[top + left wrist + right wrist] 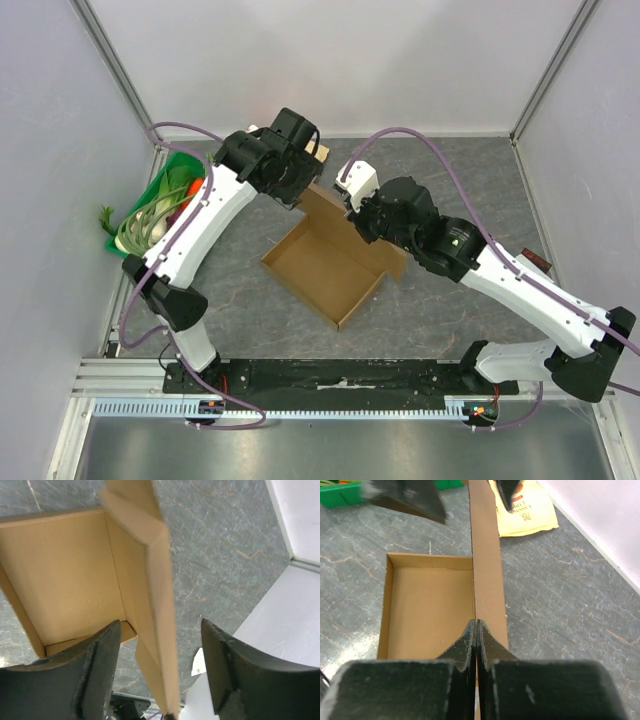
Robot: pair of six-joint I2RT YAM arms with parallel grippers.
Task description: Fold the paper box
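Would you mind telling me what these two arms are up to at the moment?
Two robot arms are folding a brown paper box. The right arm has its jaws pinched shut on one end of the box's raised side flap. The left arm is at the other end, its jaws open on either side of that flap with a gap on each side. The tray part of the box already stands formed.

Overhead, the left arm (200, 220) and right arm (520, 275) are covering the paper box's (325, 265) far flap. From the right wrist, the left gripper (475, 512) is appearing blurred, and the top edge is cutting off the snack bag (530, 515) and green bin (340, 495).
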